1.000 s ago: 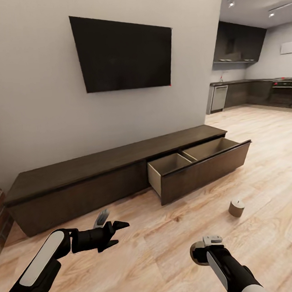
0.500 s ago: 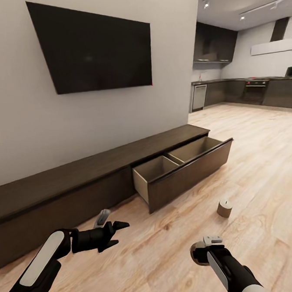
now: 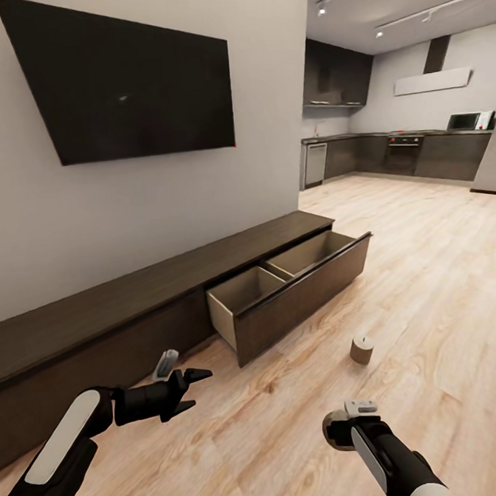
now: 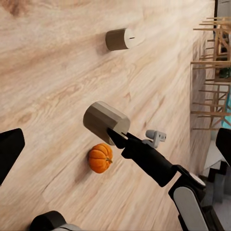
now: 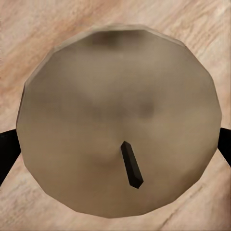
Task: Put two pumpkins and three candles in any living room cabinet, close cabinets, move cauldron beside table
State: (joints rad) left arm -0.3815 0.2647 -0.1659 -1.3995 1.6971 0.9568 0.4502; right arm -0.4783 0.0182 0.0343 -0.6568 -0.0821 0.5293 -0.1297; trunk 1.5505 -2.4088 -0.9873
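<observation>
Pale wood floor (image 3: 442,279) runs from this living room through to a dark kitchen at the back. Against the grey wall, under one black wall-mounted television (image 3: 119,94), sits the cabinet (image 3: 133,300), long, low and dark brown. One of its drawers (image 3: 291,286) stands pulled out, showing two pale beige compartments with nothing visible in them.

I count two candles. One candle (image 3: 361,349) stands upright on the floor, a little in front of the open drawer's corner and well apart from both arms. The second candle (image 5: 120,118) sits between the fingers of the right claw (image 3: 347,418); from the right wrist view its round top and dark wick are seen straight on, with a black finger at either side, so the claw is closed around it.

One pumpkin (image 4: 100,158) lies on the floor, small and orange; the left wrist view shows it just beside the held candle and the right arm.

The left claw (image 3: 185,385) hangs low over the floor in front of the cabinet, fingers spread apart, holding nothing.
</observation>
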